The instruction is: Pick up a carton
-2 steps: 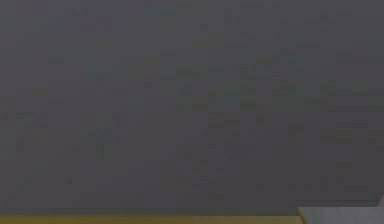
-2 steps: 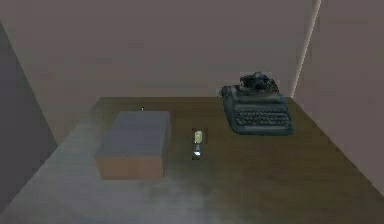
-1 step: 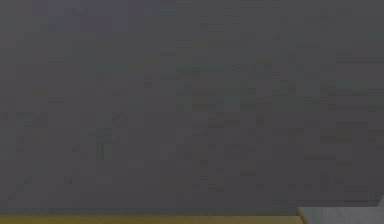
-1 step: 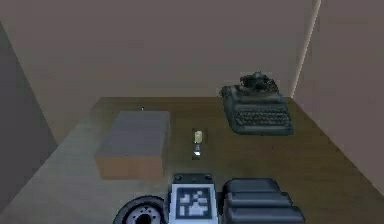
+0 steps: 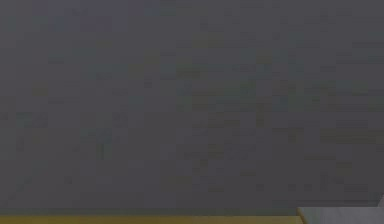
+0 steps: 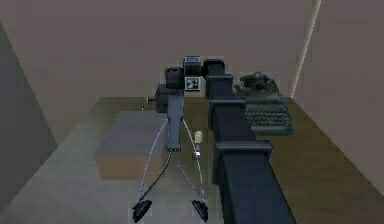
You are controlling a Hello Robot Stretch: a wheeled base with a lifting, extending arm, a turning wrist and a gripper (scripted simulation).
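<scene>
Carton (image 6: 128, 148) near fingers (image 6: 141, 208), hold unclear

Wooden surface among plain walls.
I see a back wall (image 6: 110, 45) beyond the surface (image 6: 315, 165), a paler wall (image 6: 350, 55) right of it, a darker wall (image 6: 15, 110) left.

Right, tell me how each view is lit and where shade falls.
Forward view: dim, even light on a flat dark grey surface, no glare. Arm side view: soft light; the brown-grey cardboard box has a greyer top and a warmer brown near side; the black typewriter looks dark, without glare.
</scene>
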